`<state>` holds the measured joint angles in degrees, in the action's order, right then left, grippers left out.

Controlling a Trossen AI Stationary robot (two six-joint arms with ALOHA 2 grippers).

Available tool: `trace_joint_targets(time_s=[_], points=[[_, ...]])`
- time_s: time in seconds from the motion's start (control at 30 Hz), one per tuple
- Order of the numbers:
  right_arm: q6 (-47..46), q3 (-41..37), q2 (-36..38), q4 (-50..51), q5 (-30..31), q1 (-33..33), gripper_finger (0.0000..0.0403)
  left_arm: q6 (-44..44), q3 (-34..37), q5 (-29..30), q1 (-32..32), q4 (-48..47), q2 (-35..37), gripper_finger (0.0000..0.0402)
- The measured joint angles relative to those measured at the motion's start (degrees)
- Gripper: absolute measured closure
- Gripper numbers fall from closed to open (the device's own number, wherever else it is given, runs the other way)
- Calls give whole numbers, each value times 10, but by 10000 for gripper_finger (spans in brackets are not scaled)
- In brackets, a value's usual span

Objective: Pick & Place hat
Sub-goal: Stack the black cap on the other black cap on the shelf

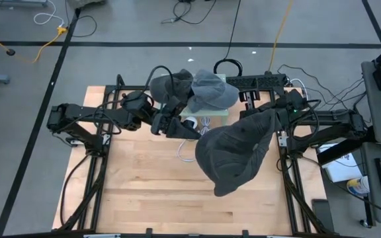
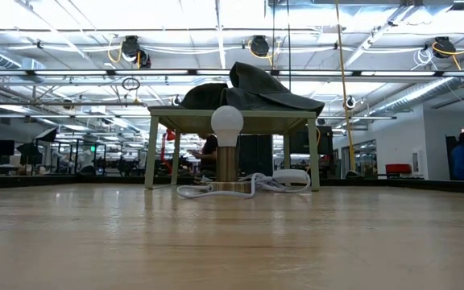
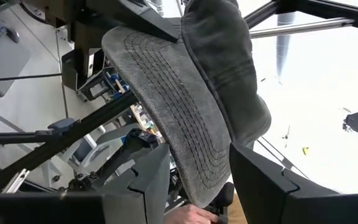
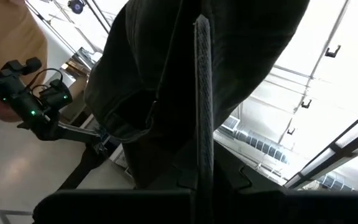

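Observation:
A dark grey hat [image 1: 237, 158] hangs high above the table's middle, between my two grippers. My right gripper [image 4: 201, 180] is shut on it from the right; in the high view the hat hides those fingers. My left gripper [image 1: 192, 133] comes from the left, and the hat's stitched brim [image 3: 185, 112] is just beyond its fingers [image 3: 201, 186]. More grey hats [image 1: 200, 89] lie piled on a small stand [image 2: 232, 117] at the far middle. The held hat is above the low view's field. My left gripper has the free end of the brim [image 3: 197, 177] just beyond its two open fingertips. The fingers come from the table's left, slanting a little upward. The hat is clear of the table. My right gripper pinches a thin upright edge or strap of the hat [image 4: 201, 124] between its shut fingers, coming from the table's right and slanting upward. Which part of the hat this is cannot be told. The hat hangs lifted clear.
In front of the stand is a lamp with a white bulb [image 2: 226, 125], and its white cable [image 1: 187, 151] loops over the wood. Dark frame rails [image 1: 104, 142] run along the table's left and right sides. A person's hand holding a black device [image 4: 17, 93] shows beyond the table.

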<state>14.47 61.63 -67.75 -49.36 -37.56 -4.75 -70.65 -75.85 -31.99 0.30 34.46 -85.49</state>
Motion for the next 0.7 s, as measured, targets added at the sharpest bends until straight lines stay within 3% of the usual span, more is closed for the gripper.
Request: trace_joint_targets(time_s=[0.3, 0.7], points=[[51, -1, -1, -23, 47, 0, 399, 2, -1, 32, 0, -40, 2, 234], [58, -2, -1, -18, 47, 0, 399, -12, -1, 41, -4, -25, 1, 237]])
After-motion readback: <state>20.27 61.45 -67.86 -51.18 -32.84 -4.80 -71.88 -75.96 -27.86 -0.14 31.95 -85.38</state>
